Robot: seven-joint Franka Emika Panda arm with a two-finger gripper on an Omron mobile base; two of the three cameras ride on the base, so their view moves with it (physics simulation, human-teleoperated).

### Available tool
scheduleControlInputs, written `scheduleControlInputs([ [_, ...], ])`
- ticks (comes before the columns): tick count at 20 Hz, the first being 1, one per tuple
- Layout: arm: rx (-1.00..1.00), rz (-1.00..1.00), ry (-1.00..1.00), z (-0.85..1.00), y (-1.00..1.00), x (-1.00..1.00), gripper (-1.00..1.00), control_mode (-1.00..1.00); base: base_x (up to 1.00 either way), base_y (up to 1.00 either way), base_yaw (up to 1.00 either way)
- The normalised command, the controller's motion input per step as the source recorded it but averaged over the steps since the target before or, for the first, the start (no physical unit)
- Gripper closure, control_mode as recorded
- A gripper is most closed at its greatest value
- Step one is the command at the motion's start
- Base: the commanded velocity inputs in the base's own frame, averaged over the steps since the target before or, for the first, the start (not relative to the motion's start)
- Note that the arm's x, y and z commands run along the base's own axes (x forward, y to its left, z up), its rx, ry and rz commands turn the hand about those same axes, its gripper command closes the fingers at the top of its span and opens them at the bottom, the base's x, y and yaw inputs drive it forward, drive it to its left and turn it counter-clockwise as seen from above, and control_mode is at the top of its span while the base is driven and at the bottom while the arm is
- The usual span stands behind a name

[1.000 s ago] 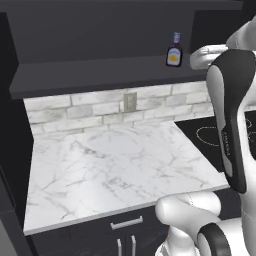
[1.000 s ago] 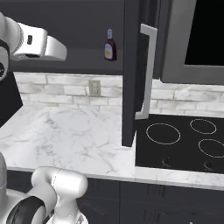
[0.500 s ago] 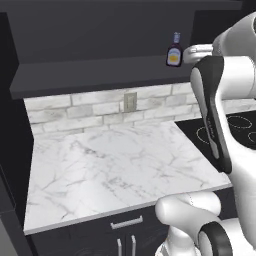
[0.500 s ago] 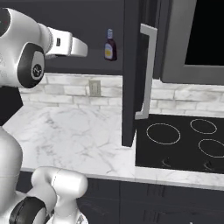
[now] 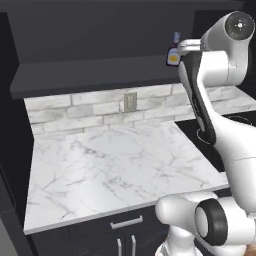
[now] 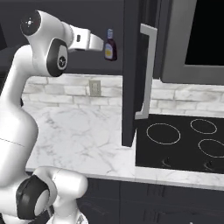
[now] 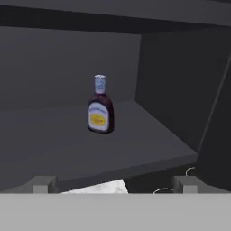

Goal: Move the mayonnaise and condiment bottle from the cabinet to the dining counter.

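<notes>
The condiment bottle is dark brown with a narrow neck, a pale cap and a yellow-white label. It stands upright and alone on the dark shelf of the cabinet. My gripper is open, level with the shelf's front edge, and points straight at the bottle from a short way off. In the right base view the gripper sits just left of the bottle, apart from it. The left base view has the bottle beside my hand. The mayonnaise and the dining counter are out of view.
The cabinet door stands open to the right of the bottle, its silver bar handle facing the stove. Below lie a marble worktop backed by brick tiles with an outlet, and a black cooktop.
My arm has swung up and forward, carrying the hand toward the bottle on the shelf. The bottle has not moved.
</notes>
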Motion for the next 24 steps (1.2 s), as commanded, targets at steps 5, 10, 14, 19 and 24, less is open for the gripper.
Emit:
scheduleControlInputs([
  [5, 0.0, 0.0, 0.02, 0.0, -0.16, 0.77, -1.0, -1.0, 0.0, 0.0, 0.0],
  [10, 0.03, 0.01, 0.02, 0.0, -0.07, 0.7, -1.0, -1.0, 0.0, 0.0, 0.0],
  [14, 0.03, 0.04, 0.0, 0.0, -0.13, 0.7, -1.0, -1.0, 0.0, 0.0, 0.0],
  [19, 0.02, 0.05, 0.0, 0.0, -0.16, 0.66, -1.0, -1.0, 0.0, 0.0, 0.0],
  [24, 0.01, 0.04, 0.0, 0.0, -0.16, 0.56, -1.0, -1.0, 0.0, 0.0, 0.0],
])
